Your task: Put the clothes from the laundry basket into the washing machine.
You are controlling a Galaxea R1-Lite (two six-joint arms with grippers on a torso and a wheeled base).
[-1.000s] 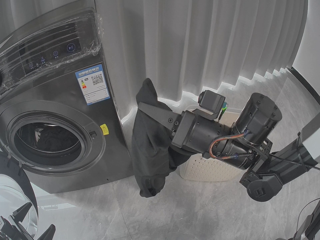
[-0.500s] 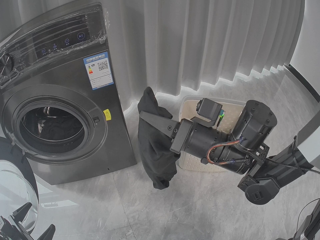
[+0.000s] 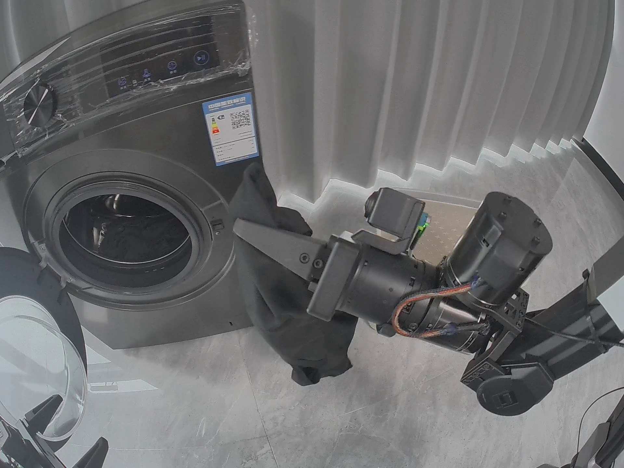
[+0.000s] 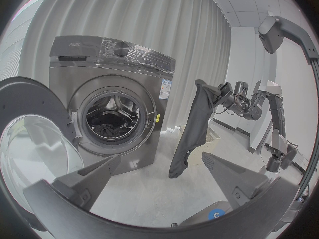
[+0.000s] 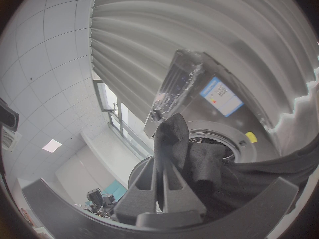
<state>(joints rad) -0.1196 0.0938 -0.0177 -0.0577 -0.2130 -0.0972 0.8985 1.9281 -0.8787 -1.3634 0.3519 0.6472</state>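
Pinching the dark garment (image 3: 286,313) in my clamped right gripper (image 3: 242,229), hanging at four o'clock of the washing machine (image 3: 169,144) mouth, I judged its trailing hem needed lifting clear of the rim before pushing toward ten o'clock.

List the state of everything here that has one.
Washing machine door, swung fully open.
Drum, holding dark clothes.
Dark garment, hanging from the right gripper, clear of the floor.
Right gripper, shut on the dark garment.
Left gripper, open, empty.
Laundry basket, upright on the floor, contents mostly hidden.
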